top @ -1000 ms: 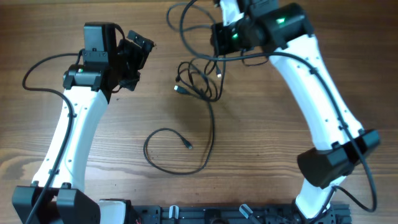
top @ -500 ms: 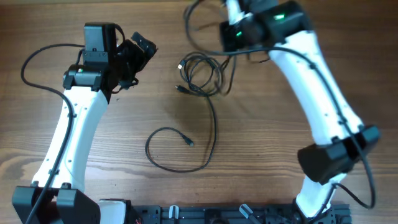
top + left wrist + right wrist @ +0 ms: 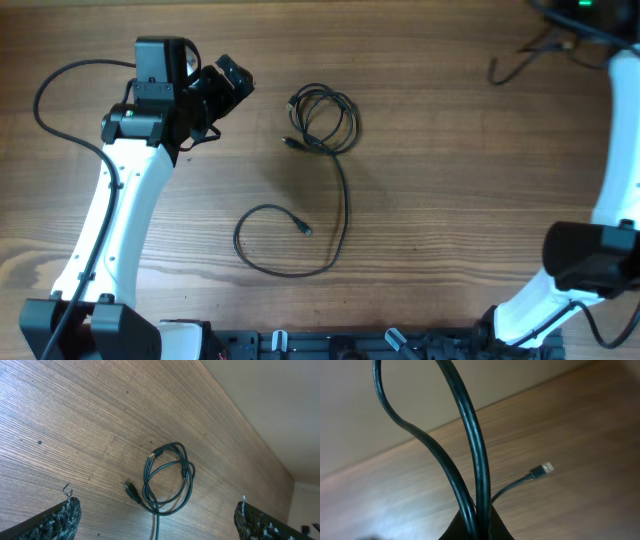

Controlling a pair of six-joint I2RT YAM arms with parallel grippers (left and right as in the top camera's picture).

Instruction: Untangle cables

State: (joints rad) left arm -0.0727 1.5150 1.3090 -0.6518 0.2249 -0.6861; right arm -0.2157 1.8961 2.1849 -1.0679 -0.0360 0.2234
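your right jaws are clamped on one black cable [image 3: 472, 435], two strands rising from the pinch, its plug [image 3: 547, 467] dangling, likely held far off so it can't re-knot. your left jaws stand wide and empty, looking down on the other cable [image 3: 145, 477], coiled, its long tail [image 3: 345, 205] looping across the tabletop [image 3: 450, 200]
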